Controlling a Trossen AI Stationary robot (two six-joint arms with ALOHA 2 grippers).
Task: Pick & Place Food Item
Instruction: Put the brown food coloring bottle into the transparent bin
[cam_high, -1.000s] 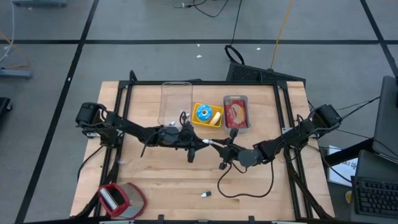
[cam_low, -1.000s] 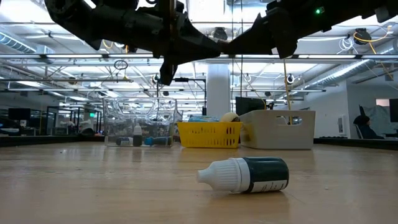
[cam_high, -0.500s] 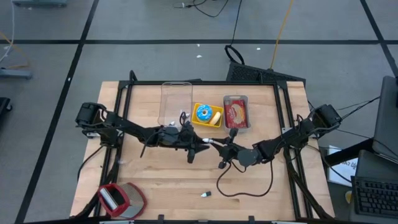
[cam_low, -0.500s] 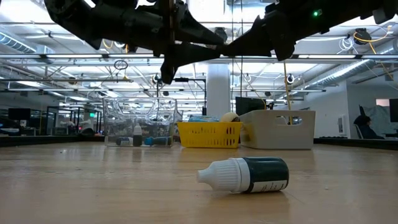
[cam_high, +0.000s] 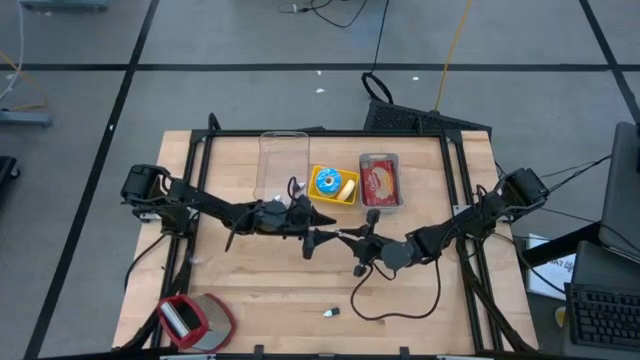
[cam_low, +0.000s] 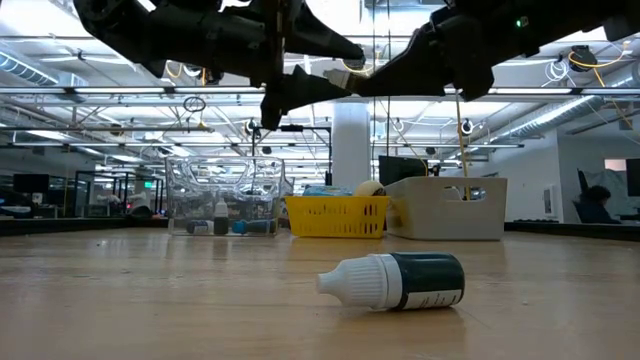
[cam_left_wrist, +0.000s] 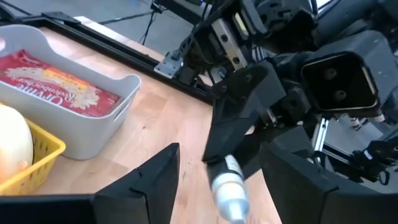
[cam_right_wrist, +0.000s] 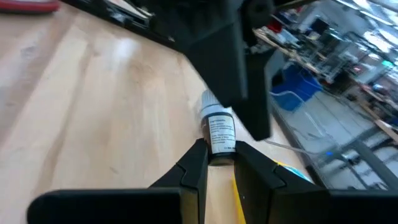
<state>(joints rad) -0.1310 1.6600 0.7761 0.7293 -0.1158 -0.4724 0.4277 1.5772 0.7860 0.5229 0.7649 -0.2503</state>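
A small white-labelled bottle (cam_right_wrist: 217, 132) hangs level above the table's middle, with my right gripper (cam_right_wrist: 219, 160) shut on it. My left gripper (cam_high: 322, 238) faces it from the table's left, open; its two fingers (cam_left_wrist: 155, 180) stand on either side of the bottle's cap end (cam_left_wrist: 228, 186), apart from it. At the back, a yellow basket (cam_high: 333, 186) holds a blue-iced doughnut, and a grey bin (cam_high: 380, 180) holds a red food packet. My right gripper pinches the bottle's bottom end (cam_right_wrist: 219, 148) between its two fingers. They come nearly level from the table's right and lie along the bottle. The bottle is lifted clear of the table, and its cap (cam_right_wrist: 208, 99) points away toward the left gripper.
A dark dropper bottle (cam_low: 395, 280) with a white cap lies on its side near the table's front edge. A clear box (cam_high: 283, 160) stands left of the basket. A red and grey object (cam_high: 195, 320) lies at the front left corner, and a loose black cable (cam_high: 400, 305) at the front right.
My left gripper has opened and let go of the bottle's cap end, staying where it was. The bottle stays level in my right gripper.
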